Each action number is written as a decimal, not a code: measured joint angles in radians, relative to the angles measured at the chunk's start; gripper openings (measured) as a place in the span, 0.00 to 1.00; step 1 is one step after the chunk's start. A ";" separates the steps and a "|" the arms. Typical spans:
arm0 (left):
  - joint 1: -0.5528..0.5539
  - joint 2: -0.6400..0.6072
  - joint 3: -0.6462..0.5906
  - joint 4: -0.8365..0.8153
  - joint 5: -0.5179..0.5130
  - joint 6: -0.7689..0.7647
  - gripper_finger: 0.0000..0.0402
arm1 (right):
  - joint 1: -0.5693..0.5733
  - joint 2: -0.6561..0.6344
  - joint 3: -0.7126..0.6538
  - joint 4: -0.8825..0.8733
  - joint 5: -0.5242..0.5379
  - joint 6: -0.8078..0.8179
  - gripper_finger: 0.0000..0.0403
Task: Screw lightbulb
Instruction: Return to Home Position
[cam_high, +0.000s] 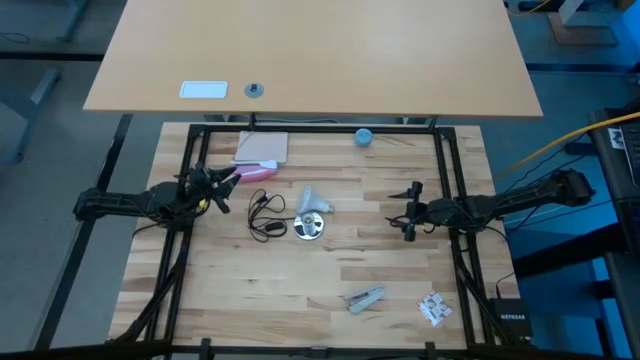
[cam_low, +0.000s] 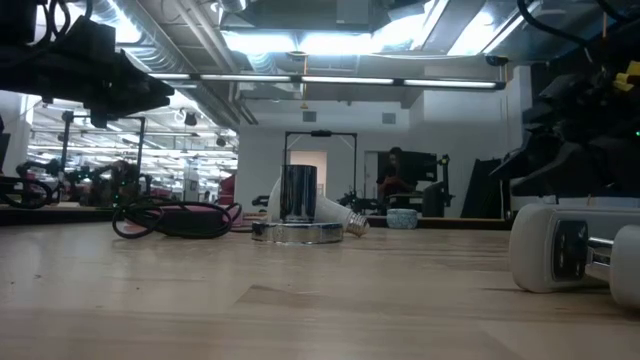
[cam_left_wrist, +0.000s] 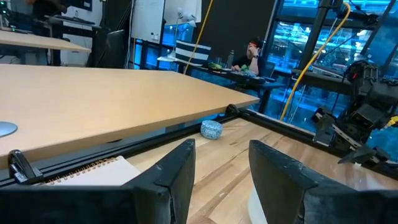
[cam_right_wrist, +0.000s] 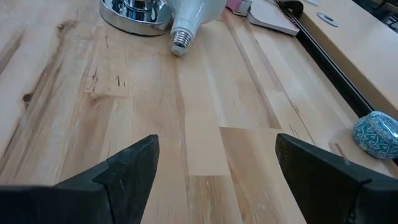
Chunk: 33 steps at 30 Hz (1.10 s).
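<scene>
The white lightbulb lies on its side on the wooden table, beside the round shiny silver base with its upright socket. Its threaded metal neck points toward the right arm. It also shows in the low view. A thin black cord lies coiled left of the base. My left gripper is open and empty, left of the cord. My right gripper is open wide and empty, right of the bulb, and faces it above the table.
A notebook and a pink item lie at the far left. A small round blue box sits at the far edge. A grey tool and small white pieces lie near the front. A black frame borders the work area.
</scene>
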 joint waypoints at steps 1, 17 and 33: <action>0.000 0.000 0.000 0.000 0.000 0.000 0.36 | 0.000 0.000 0.000 0.000 0.000 0.000 0.81; 0.000 0.000 0.000 0.000 0.001 0.000 0.36 | -0.114 -0.411 0.000 -0.030 -0.021 -0.001 0.81; 0.000 0.001 0.000 0.000 0.000 0.000 0.36 | -0.111 -0.584 0.000 -0.035 -0.019 -0.001 0.81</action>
